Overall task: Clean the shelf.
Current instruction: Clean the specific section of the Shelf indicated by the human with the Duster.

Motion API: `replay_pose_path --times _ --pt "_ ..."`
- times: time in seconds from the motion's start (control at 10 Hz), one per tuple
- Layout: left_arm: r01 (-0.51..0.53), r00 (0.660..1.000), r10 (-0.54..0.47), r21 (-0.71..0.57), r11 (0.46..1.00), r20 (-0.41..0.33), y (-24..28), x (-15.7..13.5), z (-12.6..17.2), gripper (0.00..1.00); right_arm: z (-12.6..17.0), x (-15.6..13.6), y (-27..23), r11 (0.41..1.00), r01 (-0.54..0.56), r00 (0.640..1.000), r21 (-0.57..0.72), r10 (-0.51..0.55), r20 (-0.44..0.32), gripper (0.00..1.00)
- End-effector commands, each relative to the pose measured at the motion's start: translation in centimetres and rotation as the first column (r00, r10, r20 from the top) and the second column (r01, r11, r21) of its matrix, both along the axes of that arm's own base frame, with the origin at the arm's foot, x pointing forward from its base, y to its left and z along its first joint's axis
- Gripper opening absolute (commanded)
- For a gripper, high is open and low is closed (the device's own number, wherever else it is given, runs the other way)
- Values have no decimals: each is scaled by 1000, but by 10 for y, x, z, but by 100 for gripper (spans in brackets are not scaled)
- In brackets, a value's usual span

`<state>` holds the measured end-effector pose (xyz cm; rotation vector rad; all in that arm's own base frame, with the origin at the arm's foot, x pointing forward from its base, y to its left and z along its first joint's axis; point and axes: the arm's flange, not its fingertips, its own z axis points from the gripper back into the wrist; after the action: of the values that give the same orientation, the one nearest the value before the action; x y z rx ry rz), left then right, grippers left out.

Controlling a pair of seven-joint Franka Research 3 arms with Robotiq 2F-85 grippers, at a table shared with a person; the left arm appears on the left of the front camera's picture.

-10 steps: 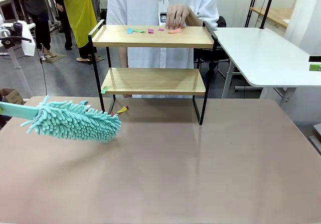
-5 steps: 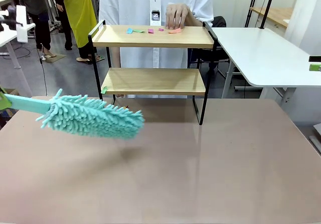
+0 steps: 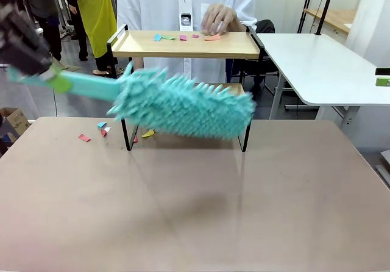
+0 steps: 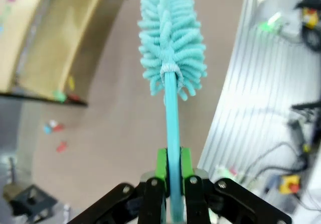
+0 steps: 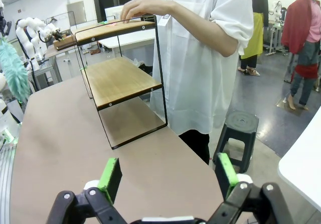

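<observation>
Two tiers of light wood in a thin black frame, the shelf [image 3: 239, 45] stands at the far side of the brown table [image 3: 195, 223]. A person in a white coat is directly behind it, one hand [image 3: 218, 19] resting at the back edge of the top board. My left gripper [image 4: 173, 163], off to the shelf's left, has its green pads pressed tight on the flat turquoise handle of a fluffy duster [image 3: 183, 108]. The duster's shaggy head hangs, blurred, in front of the shelf's lower board, spanning nearly its whole width and hiding most of it. Small coloured paper scraps [image 3: 183, 37] lie on the top board just beside the person's fingers. More scraps [image 3: 84, 138], pink, blue and yellow among them, are scattered on the table around the shelf's left leg. My right gripper [image 5: 168, 176], well apart from the shelf and facing it end-on, holds nothing, its jaws spread wide above the brown table. A white table [image 3: 323, 64] stands to the shelf's right.
</observation>
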<state>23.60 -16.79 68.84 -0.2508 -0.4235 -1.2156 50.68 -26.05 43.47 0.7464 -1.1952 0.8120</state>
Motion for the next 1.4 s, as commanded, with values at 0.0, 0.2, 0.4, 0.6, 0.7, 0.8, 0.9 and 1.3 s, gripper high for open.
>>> replay_pose_path --times 0.0,0.2,0.4,0.6,0.7,0.8,0.9,1.3 --pt "-31 999 28 -156 987 -23 -32 7 31 13 3 1 1 1000 -2 1000 -4 2 4 100" --pt "-160 987 161 -282 946 -20 -75 14 60 13 3 1 1 1000 -2 1000 -4 2 4 100" --pt "-372 920 392 -329 868 -9 -120 18 77 13 3 1 1 1000 -2 1000 -4 2 4 100" --pt "-494 842 540 -383 780 15 -163 19 91 13 3 1 1 1000 -2 1000 -4 2 4 100" --pt "-565 780 625 -401 721 26 -182 22 95 13 3 1 1 1000 -2 1000 -4 2 4 100" --pt "-632 713 700 -390 669 45 -201 27 96 13 3 1 1 1000 -2 1000 -4 2 4 100" --pt "-685 656 752 -372 627 59 -226 33 94 13 3 1 1 1000 -2 1000 -4 2 4 100" --pt "-784 520 851 -357 509 71 -295 62 79 13 3 1 1 1000 -2 1000 -4 2 4 100"
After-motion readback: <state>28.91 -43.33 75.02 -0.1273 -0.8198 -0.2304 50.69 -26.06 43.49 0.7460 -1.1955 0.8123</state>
